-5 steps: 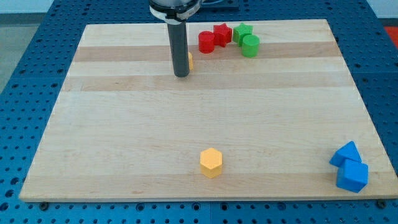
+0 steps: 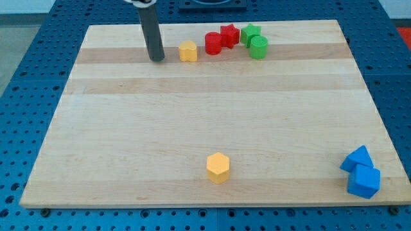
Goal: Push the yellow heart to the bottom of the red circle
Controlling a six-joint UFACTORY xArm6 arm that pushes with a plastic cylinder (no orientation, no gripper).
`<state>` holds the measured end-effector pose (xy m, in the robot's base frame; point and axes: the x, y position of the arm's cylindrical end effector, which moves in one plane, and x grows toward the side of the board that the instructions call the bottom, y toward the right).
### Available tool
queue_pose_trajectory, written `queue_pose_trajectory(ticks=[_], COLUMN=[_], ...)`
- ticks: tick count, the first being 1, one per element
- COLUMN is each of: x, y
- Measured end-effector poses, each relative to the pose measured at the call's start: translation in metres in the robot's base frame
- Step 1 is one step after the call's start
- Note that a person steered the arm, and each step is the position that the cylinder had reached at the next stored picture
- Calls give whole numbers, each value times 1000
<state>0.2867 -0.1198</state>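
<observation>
Yellow heart (image 2: 188, 51) near board's top edge, just left of red circle (image 2: 213, 43). Small, rigid, light; slides easily, may spin. My tip (image 2: 157, 59) bare rod, no jaws, left of heart, apart. Contact upper face squarely.

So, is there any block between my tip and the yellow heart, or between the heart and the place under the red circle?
Nothing visible. My tip is to the view's left of the yellow heart, with bare board between them. The spot below the red circle looks free too; the heart lies beside it, at the circle's left.
</observation>
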Motion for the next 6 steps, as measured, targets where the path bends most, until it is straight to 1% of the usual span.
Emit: queue_pose_trajectory(ticks=[1,3,6], x=[-21,-3,3], y=[16,20,64])
